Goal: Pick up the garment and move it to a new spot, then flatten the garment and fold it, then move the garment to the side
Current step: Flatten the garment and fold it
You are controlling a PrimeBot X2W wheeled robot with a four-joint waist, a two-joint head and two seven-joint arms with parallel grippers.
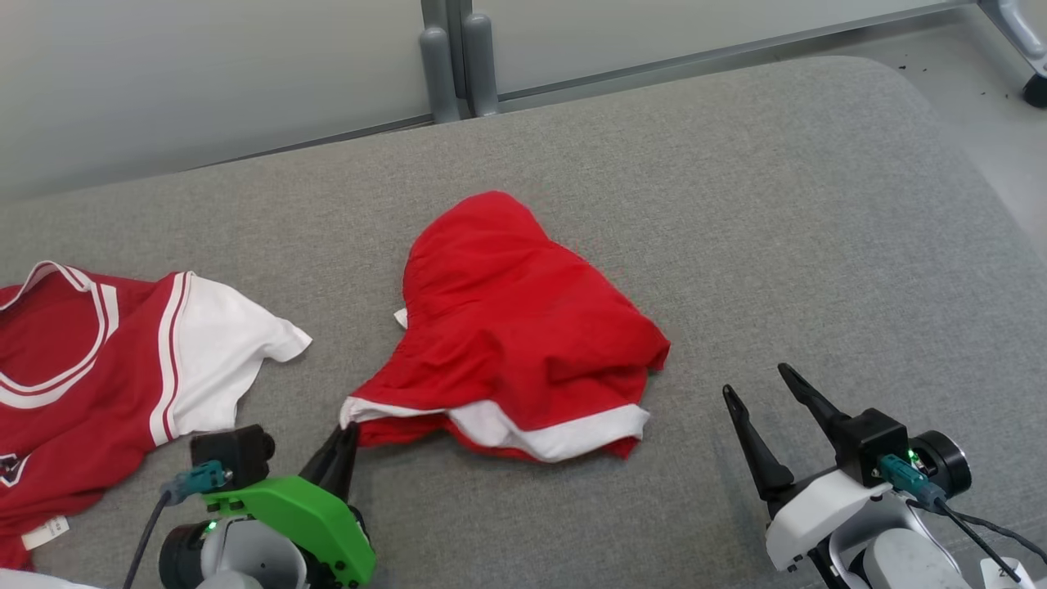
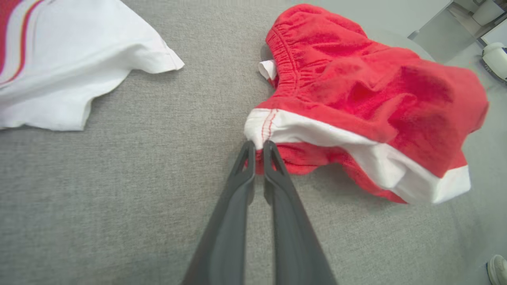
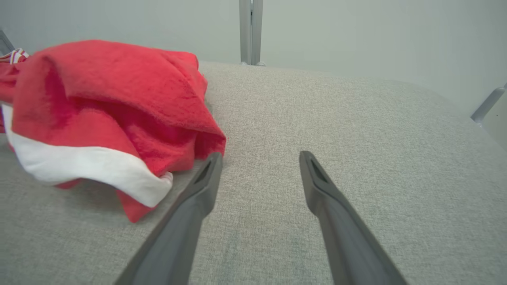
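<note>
Found the left gripper point(image 2: 258, 145) closed almost tip to tip, with the white-banded hem corner of the red shorts point(image 2: 356, 87) pinched right at its fingertips. Saw little cloth between the tips, only the corner itself. Traced the rest of the shorts ahead of those tips and off to their right, bunched and doubled over on the grey padded surface point(image 2: 119, 190), with the elastic waistband farthest out. Could not tell whether the pinched corner was raised off the padding or merely resting on it.

Found the right gripper point(image 1: 752, 380) spread wide and holding nothing, low over the padding. Saw the crumpled side of the shorts near its left finger yet apart from it, and plain padding straight ahead between its fingers.

Placed a red-and-white jersey point(image 1: 98, 360) farther off, well to the left of the left gripper and apart from the shorts. Spotted two grey posts point(image 1: 458, 65) beyond the far edge.

Judged the first step to be in hand: shorts gripped, not yet carried. Judged the next move to call for a short pull on the pinched corner to spread the shorts near where they lie, and then its release. Thought a second grip by the free gripper unlikely to be needed before any flattening.
</note>
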